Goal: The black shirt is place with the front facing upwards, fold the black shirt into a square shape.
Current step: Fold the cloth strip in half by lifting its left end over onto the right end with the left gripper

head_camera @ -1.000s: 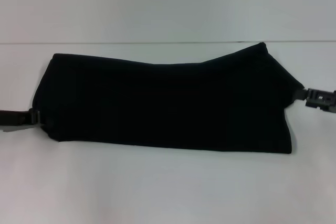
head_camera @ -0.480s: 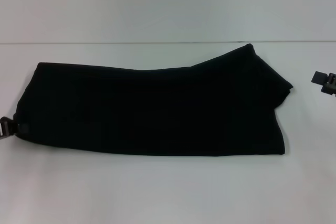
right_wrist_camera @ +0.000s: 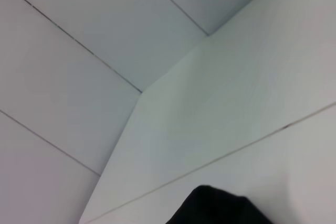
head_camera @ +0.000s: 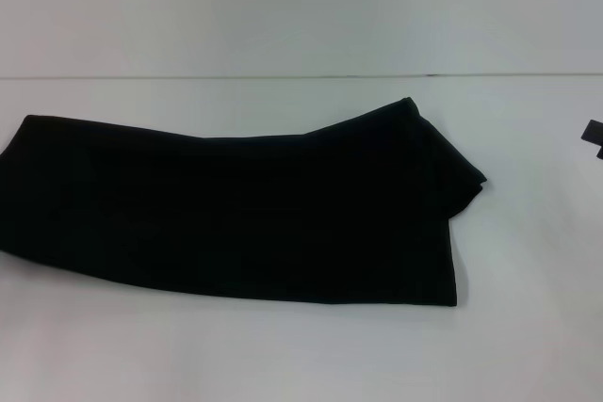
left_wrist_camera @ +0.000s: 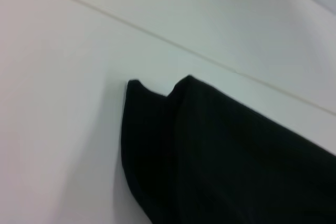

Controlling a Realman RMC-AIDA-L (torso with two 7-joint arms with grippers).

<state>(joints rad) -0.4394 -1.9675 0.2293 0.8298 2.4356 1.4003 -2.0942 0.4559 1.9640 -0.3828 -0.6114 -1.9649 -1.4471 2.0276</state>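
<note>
One soft black shirt point(head_camera: 236, 214) lies folded into a long band; right gripper point(head_camera: 593, 132) state unclear.

- A white table point(head_camera: 283, 355) fills the head view, its surface plain.
- A thin dark seam line point(head_camera: 236, 76) runs straight across its far part.
- Pale panelled walls point(right_wrist_camera: 79, 35) with thin dark joints meet in a corner.

Head cam high, front-down; left wrist cam low, near black shirt point(head_camera: 236, 218) end; right wrist cam raised, facing mostly walls.
</note>
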